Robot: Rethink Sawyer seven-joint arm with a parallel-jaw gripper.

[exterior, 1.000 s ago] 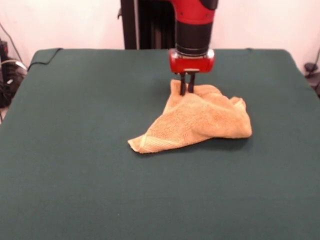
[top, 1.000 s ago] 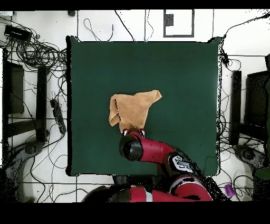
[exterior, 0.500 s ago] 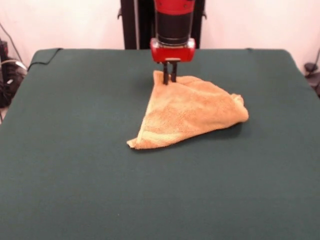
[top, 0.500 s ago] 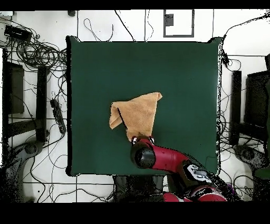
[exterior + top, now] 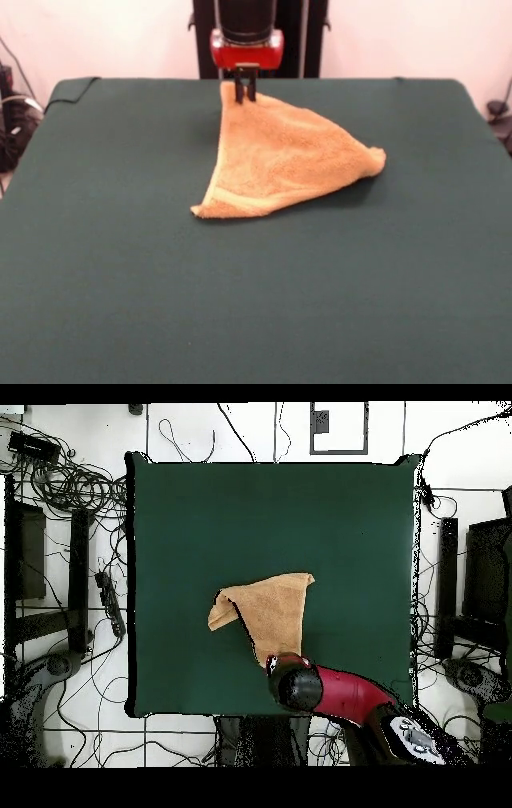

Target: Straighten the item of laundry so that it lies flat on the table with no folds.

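Note:
The item of laundry [image 5: 282, 160], an orange-tan terry towel, lies on the dark green table [image 5: 120, 264] as a stretched triangle, still folded over itself. A woven border band shows along its near-left corner. My gripper [image 5: 245, 95] is shut on the towel's far corner, close to the table's far edge. In the overhead view the towel [image 5: 272, 610] spreads up from the red arm, whose wrist hides the gripper there, and the table [image 5: 200, 514] extends all round it.
Cables and black equipment lie on the floor beyond the table's sides [image 5: 60, 494]. A fold of the green cloth hangs at the far-left corner [image 5: 72, 88]. The black pedestal column [image 5: 208, 36] rises just behind my gripper.
My gripper has dragged the towel's corner toward the table's far edge and to the left in the front view. The crumpled towel has been pulled out into a flatter triangle.

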